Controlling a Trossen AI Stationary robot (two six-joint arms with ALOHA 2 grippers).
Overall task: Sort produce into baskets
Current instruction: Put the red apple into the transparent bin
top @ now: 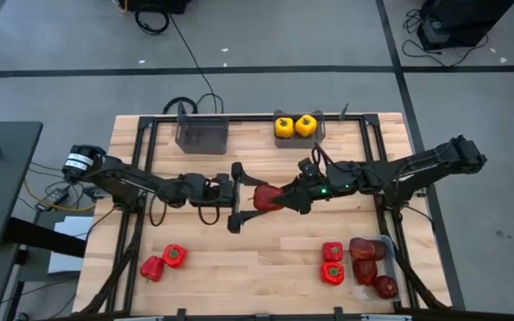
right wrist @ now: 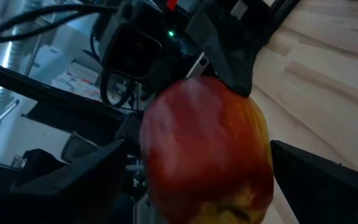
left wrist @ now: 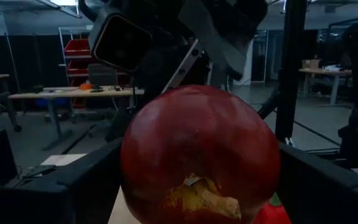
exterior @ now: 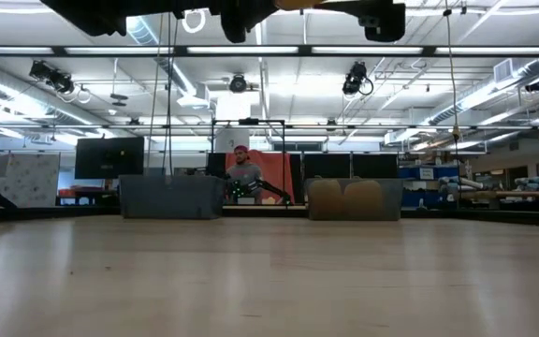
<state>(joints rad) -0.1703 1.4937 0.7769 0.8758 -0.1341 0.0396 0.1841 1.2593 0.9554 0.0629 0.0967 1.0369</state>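
Left gripper: mine, held above the middle of the table. In its wrist view, its two fingers press against opposite sides of a dark red apple, so it is clamped on that fruit. The apple's stem end faces this wrist camera.

Right gripper: mine, reaching in from the opposite side and meeting the same apple nose to nose with the left one. It does not grip the apple but only brackets it.

Apple: off the table surface, held between the two grippers at mid-table.

Small grey bin: at the far edge of the table, left of centre. I see nothing in it.

Second small grey bin: at the far edge, just right of centre, holding two yellow peppers side by side.

Red peppers, left pair: loose on the wood near the front left, touching each other.

Red peppers, right pair: loose on the wood near the front right, one behind the other, just beside the clear tray.

Clear tray: at the front right corner, holding several dark red apples.

Person: far off in the room behind the table, seen in the low view between the two bins.
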